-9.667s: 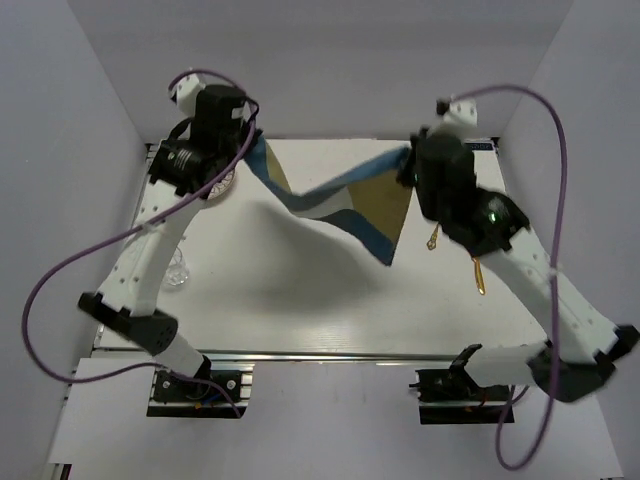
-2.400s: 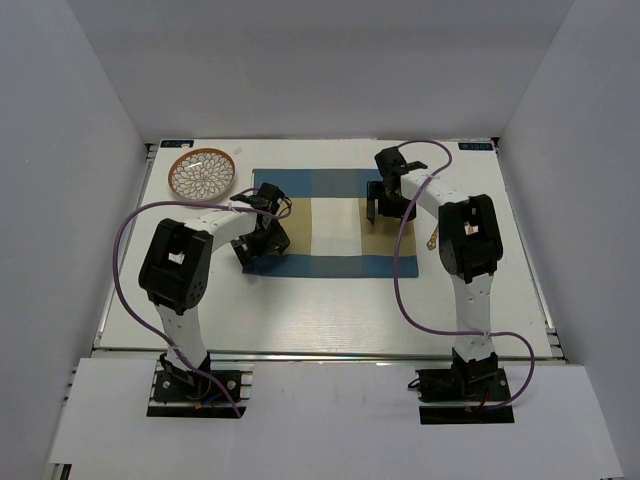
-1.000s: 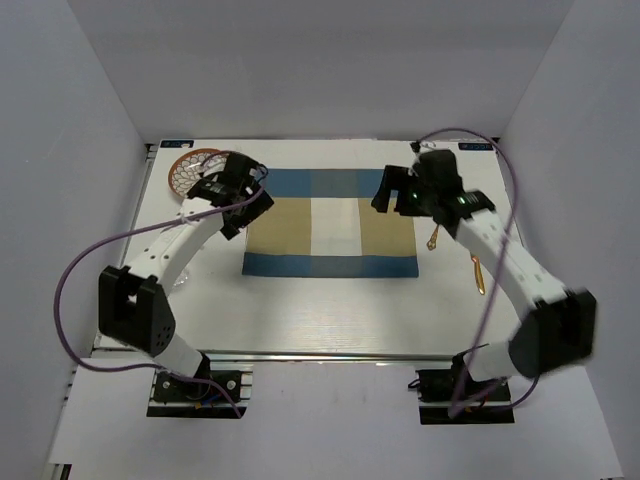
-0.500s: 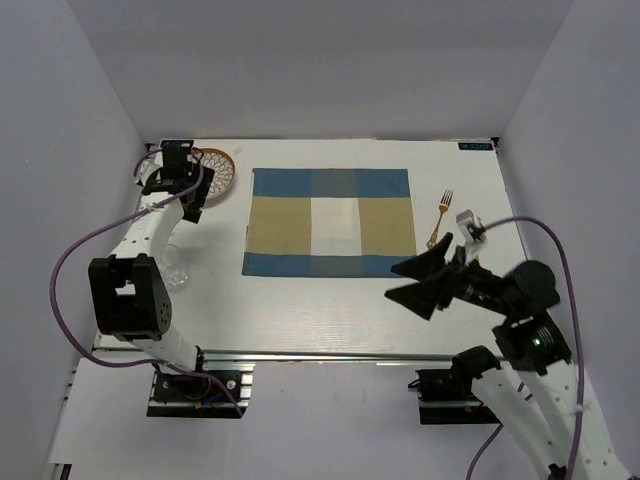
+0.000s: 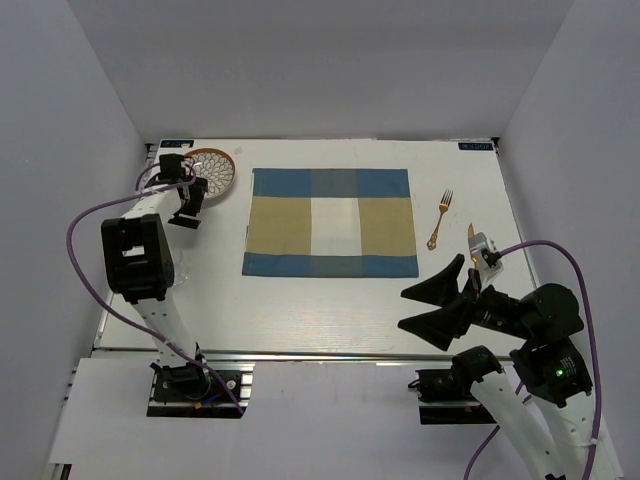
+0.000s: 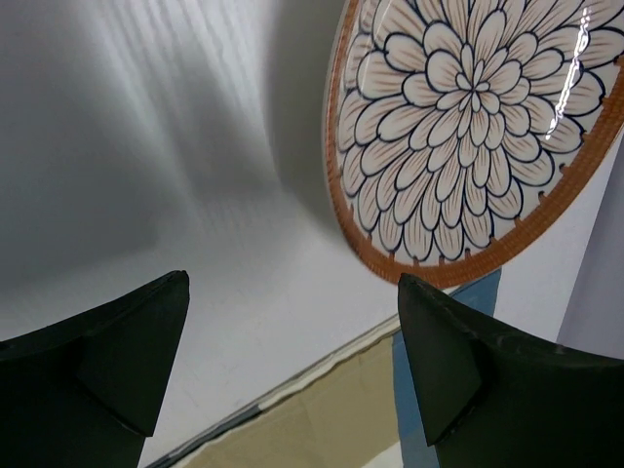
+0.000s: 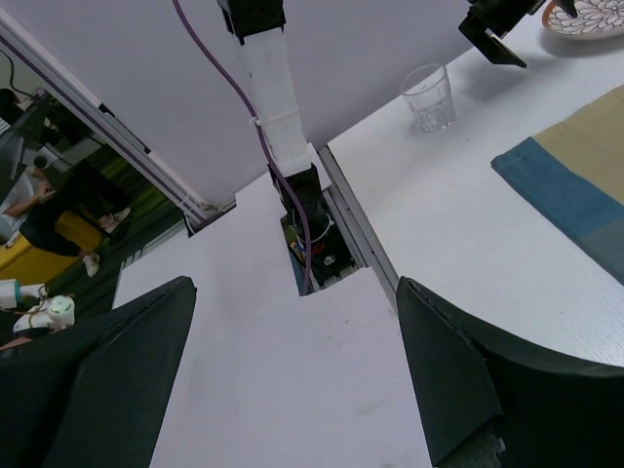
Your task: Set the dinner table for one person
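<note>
From above, the table [image 5: 300, 310] lies with its long axis left to right, its far edge against the back wall and its side edges close to the side walls. The placemat [image 5: 330, 223] lies flat on the far middle, long side parallel to the table's, where both arms earlier held it in the air. The left gripper [image 5: 188, 205], spread wide, has slid down just beside the plate [image 5: 212, 172] in the far left corner. The right gripper [image 5: 425, 305], also spread and holding nothing, has drawn back over the near right edge, clear of the fork [image 5: 440, 218]. A broad bare strip runs along the near side.

The left wrist camera shows the plate [image 6: 478, 127] close ahead of the parted left gripper [image 6: 292, 380], with the placemat [image 6: 322, 429] beyond.

The right wrist camera looks across the near edge between the open right gripper [image 7: 292, 390], past a glass [image 7: 429, 96] near the left edge.
</note>
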`<state>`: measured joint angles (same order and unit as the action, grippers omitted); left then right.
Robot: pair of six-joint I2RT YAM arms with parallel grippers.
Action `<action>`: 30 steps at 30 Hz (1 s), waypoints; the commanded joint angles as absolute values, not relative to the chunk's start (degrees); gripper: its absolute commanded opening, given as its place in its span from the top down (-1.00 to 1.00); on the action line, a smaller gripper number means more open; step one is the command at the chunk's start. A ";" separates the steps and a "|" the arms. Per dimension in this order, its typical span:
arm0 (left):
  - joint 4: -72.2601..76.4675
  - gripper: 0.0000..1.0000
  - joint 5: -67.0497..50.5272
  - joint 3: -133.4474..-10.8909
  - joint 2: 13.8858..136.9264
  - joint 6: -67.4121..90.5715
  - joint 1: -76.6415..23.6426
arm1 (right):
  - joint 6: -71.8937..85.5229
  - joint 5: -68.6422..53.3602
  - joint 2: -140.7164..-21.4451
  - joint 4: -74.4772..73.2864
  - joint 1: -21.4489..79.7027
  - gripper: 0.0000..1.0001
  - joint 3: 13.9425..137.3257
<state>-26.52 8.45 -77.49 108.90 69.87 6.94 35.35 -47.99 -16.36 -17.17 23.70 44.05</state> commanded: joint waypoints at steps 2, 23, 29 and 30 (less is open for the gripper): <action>-23.82 -0.93 7.30 -83.57 111.79 67.68 8.43 | 33.22 -49.12 -15.21 -18.28 23.64 -0.78 43.42; -16.89 1.00 -4.80 -92.99 120.70 65.39 10.55 | 31.91 -45.18 -14.85 -20.21 23.55 -0.78 41.83; 2.60 1.00 -12.27 -84.12 102.95 63.72 8.27 | 31.38 -41.59 -13.10 -22.58 23.47 -0.78 41.49; 3.85 1.00 -14.74 -83.94 101.79 63.55 7.57 | 31.20 -40.62 -12.66 -22.94 23.47 -0.78 40.79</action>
